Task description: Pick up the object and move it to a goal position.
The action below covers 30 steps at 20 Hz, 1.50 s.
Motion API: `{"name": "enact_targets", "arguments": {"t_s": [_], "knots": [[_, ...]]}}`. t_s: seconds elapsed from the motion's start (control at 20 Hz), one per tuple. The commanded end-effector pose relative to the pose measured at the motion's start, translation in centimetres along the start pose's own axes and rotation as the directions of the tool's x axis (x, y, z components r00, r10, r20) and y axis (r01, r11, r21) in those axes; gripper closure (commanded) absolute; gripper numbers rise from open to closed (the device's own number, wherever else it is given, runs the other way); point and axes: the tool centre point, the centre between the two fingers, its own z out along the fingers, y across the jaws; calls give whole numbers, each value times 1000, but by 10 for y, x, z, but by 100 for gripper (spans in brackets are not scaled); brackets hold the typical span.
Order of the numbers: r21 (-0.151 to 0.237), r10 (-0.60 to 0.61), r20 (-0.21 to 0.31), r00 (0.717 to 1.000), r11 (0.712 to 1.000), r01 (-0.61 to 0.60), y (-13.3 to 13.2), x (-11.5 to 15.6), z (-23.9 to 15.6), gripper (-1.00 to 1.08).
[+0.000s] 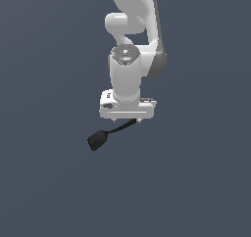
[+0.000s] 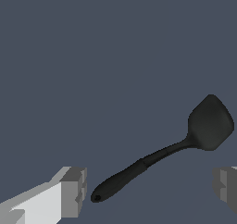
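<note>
One arm [image 1: 131,40], one claw [image 1: 127,119], one black spatula [image 2: 185,144]. Two grey fingers [image 2: 74,190] seen in wrist view, spread wide apart, nothing between them gripped. Spatula all matte black: thin curved handle, thicker grip end with small hole, wide rounded flat head. Lies on plain dark grey floor [image 1: 49,182], under claw; in exterior view, head sticks out toward exterior view's left. Handle end near one finger, not touching.

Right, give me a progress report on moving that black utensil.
Done: the gripper sits above the black utensil, its fingers wide apart on either side of the handle. In hand: nothing is gripped; the utensil lies free between the open fingers. Left: close on the handle, lift, and carry it to the goal, which neither view shows.
</note>
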Motion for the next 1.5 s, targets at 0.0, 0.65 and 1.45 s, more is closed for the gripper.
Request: {"name": "enact_targets", "arguments": {"t_s": [0.0,0.65,1.45], "knots": [[1,20,1,1000,1000,-20,1,-1,3,-92],[3,294,5,956,956,-294,18,-14,36,-92],[-11,708,-5,707,707,-708,52,-41,88,-92]]}}
